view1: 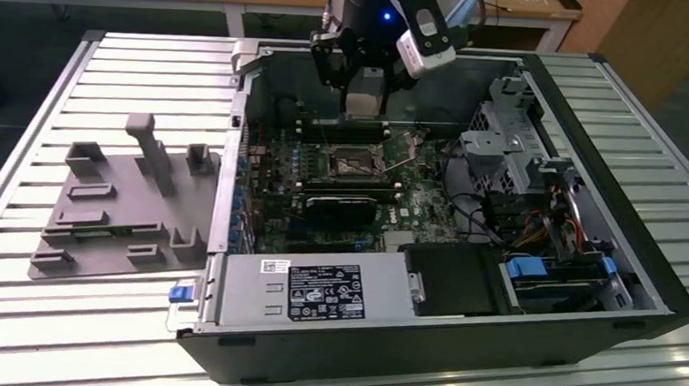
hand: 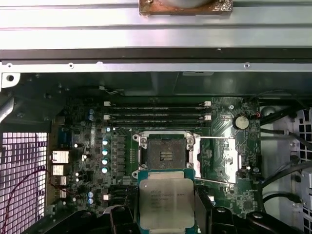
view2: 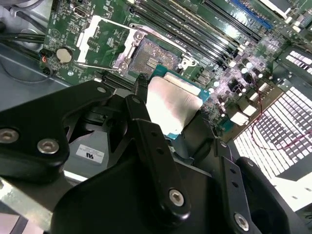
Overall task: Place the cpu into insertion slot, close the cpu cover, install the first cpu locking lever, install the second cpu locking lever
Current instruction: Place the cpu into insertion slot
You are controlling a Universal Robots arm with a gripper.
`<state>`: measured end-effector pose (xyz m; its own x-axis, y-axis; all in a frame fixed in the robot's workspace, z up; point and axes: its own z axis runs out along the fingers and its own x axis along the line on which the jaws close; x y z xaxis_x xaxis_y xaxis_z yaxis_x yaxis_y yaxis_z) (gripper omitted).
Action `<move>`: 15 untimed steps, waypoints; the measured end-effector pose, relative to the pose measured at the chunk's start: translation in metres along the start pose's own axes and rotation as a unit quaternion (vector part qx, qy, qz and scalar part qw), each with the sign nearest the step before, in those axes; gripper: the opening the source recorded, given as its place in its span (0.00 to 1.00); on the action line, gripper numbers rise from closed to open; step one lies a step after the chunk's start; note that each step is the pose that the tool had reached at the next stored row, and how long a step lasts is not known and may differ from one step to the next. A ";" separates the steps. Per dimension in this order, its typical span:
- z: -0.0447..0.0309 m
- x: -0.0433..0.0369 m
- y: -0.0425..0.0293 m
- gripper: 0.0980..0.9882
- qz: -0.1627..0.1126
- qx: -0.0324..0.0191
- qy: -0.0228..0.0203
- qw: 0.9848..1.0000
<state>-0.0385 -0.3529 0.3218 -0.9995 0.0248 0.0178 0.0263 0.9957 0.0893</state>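
print on the cpu (hand: 166, 204) and on the power supply label (view1: 325, 295) cannot be made out.

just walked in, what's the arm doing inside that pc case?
The arm's gripper is shut on the cpu and holds it over the motherboard inside the open computer case. The chip is near the insertion slot but not in it. The slot is bare, with its contact grid showing. The cpu cover lies swung open beside the slot, so the chip is not yet seated and nothing is closed.
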 end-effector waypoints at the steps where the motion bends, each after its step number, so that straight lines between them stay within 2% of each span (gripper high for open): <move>1: 0.0018 0.0000 -0.0001 0.50 0.000 0.000 0.000 1.000; 7: 0.0127 -0.0010 0.0001 0.50 0.000 0.000 0.000 1.000; 9: 0.0202 -0.0019 0.0006 0.50 0.000 0.000 0.000 1.000; 15: 0.0311 -0.0028 0.0010 0.50 0.000 0.000 0.000 1.000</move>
<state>-0.0362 -0.3492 0.2908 -0.9995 0.0247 0.0178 0.0262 0.9957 0.0891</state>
